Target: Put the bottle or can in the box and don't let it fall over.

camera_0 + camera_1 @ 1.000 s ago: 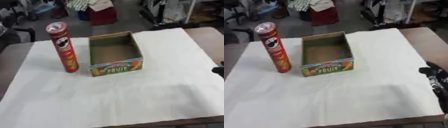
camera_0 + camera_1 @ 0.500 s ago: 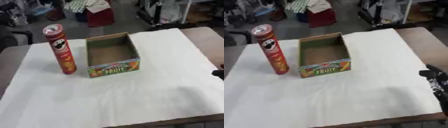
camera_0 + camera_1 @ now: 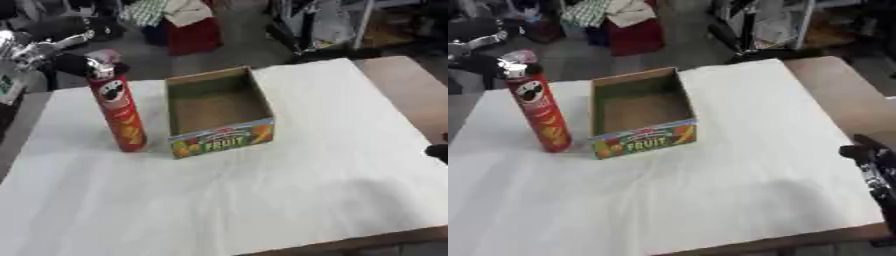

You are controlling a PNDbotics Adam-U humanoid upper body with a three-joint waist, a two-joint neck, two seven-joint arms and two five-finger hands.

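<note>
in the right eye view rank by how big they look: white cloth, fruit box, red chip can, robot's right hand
1. white cloth, by far the largest.
2. fruit box.
3. red chip can, standing tall but narrow beside the box.
4. right hand, only partly in view at the right edge, so its rank against the can is unsure.
</note>
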